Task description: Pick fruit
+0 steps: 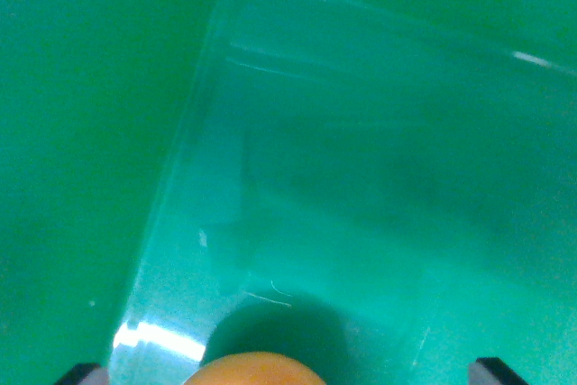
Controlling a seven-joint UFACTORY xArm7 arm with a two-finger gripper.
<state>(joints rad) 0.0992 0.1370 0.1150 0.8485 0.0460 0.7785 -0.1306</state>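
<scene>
- Along the bottom edge of the wrist view, an orange fruit (257, 371) shows as a rounded top, cut off by the frame, a little toward the wrist view's left of centre.
- Two dark tips of the gripper (288, 372) sit at the bottom corners, one at the wrist view's left (84, 373) and one at the wrist view's right (498, 371), well apart from each other.
- The fruit lies between those tips, nearer the left one; neither tip visibly touches it, so whether the gripper holds the fruit or stands open around it cannot be told from this view.
- Below the fruit, a clear plastic container (180, 169) fills most of the view, its rim running from the lower left up to the top and across to the right, with bright glints along the edge.
- A soft dark shadow (279, 326) sits on the container's floor just above the fruit.
- Under and around the container lies the green desk (72, 132), plain and blurred.
</scene>
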